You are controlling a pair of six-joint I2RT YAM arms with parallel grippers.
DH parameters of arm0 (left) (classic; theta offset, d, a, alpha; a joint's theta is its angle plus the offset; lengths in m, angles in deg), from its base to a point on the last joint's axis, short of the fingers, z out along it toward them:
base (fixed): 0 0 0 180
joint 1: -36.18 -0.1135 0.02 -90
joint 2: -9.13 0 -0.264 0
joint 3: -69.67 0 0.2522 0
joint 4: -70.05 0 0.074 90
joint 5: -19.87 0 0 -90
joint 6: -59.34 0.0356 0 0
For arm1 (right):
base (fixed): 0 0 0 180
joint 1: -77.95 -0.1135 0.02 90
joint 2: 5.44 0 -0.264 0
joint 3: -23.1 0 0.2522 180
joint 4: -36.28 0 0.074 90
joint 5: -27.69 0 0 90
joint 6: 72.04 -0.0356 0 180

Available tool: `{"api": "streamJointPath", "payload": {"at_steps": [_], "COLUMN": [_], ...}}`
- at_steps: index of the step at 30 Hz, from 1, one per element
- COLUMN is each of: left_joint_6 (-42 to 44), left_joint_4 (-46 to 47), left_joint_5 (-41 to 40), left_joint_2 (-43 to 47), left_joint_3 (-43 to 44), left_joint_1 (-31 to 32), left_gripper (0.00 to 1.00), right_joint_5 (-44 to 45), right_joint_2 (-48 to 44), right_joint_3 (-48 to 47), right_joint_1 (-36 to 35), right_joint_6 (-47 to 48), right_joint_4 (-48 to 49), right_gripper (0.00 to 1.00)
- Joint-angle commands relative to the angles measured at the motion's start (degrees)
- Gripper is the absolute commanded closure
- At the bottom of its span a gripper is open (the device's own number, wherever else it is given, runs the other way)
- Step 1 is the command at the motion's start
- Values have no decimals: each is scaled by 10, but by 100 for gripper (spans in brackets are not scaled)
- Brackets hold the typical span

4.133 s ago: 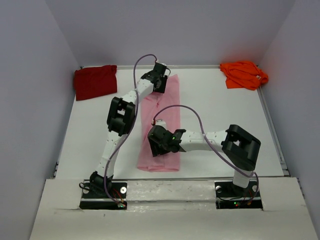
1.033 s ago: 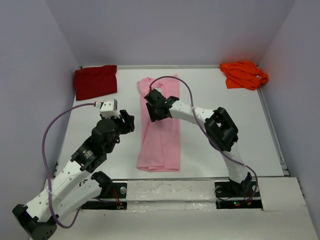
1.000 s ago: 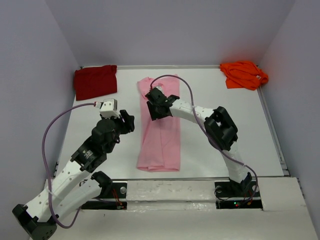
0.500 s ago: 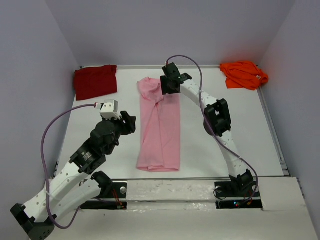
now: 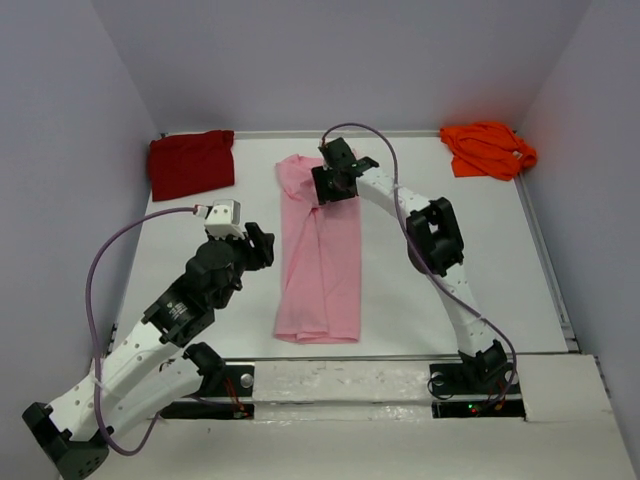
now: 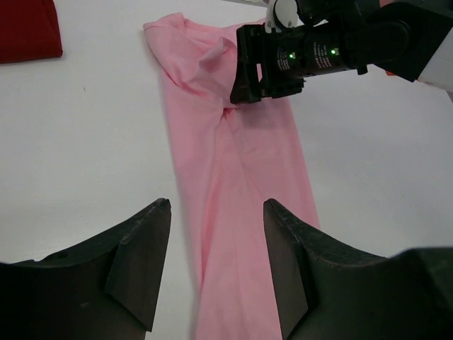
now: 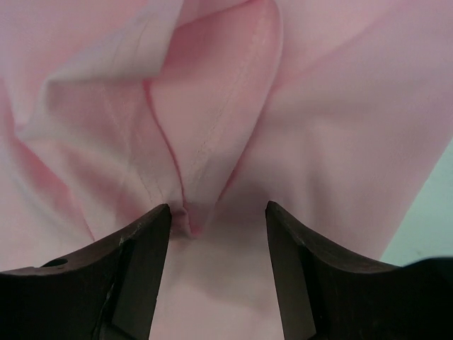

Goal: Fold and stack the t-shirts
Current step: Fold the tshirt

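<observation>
Light pink cloth t-shirt [image 5: 320, 260]: long strip, crosswise folds left. Dark red cloth t-shirt [image 5: 190, 163] and crumpled bright orange cloth t-shirt [image 5: 487, 148] lie apart; 0 of 3 stacked. Left gripper [image 6: 216, 205] and right gripper [image 7: 216, 212]: wide, empty.

The pink t-shirt and red t-shirt are plain; the orange t-shirt has a small pale mark.

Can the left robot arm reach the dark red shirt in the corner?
Probably yes. The left gripper is open and empty, and only bare table lies between it and the dark red shirt.
</observation>
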Motion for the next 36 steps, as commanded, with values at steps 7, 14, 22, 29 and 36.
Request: {"api": "streamJointPath", "payload": {"at_steps": [7,14,22,29,36], "left_joint_6": [8,7,4,4,1], "left_joint_4": [24,24,21,19,13], "left_joint_5": [-18,-13,-18,-24,-35], "left_joint_2": [1,4,8,10,9], "left_joint_3": [-3,-5,-6,-6,-5], "left_joint_1": [2,2,8,17,28], "left_gripper": [36,36,36,36,35], "right_joint_5": [5,17,16,24,44], "right_joint_2": [-165,-137,-72,-29,27], "right_joint_3": [197,188,145,84,-16], "right_joint_1": [-52,-60,-60,-50,-20], "right_joint_6": [-1,-4,-9,-12,-11], "right_joint_4": [68,65,61,39,8], "right_gripper": [37,37,36,36,36]}}
